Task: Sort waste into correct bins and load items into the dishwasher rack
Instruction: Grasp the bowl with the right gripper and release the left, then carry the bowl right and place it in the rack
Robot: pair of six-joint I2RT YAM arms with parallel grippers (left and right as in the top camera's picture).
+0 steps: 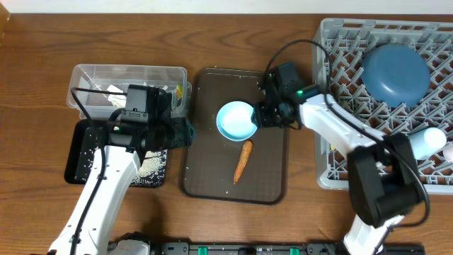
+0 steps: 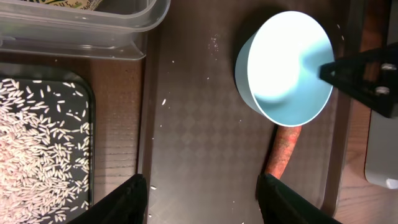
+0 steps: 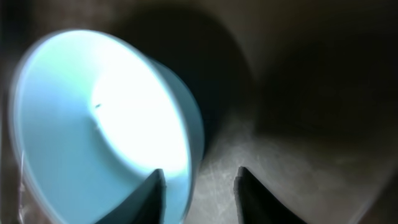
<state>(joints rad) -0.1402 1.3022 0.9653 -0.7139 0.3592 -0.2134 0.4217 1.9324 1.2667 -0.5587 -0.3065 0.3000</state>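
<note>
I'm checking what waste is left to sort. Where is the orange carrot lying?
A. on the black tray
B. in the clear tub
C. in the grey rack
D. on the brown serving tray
D: the carrot lies on the brown serving tray, close beside the light blue cup.

Cup (image 1: 236, 120) and carrot (image 1: 243, 161) on serving tray (image 1: 205, 177)

Place: robot lab bench, set up as a dish-clearing stn; not a lived-in kitchen.
Surface: wood-grain table (image 1: 42, 42).
Landmark: brown serving tray (image 1: 212, 177), mid-table.
R of tray: grey dishwasher rack (image 1: 340, 49) w/ peg grid.
L of tray: clear tub (image 1: 127, 69); black tray (image 1: 74, 159) w/ rice grains (image 1: 152, 166).
Rig: L arm (image 1: 106, 184) and R arm (image 1: 333, 120), white, one each side of tray.
</note>
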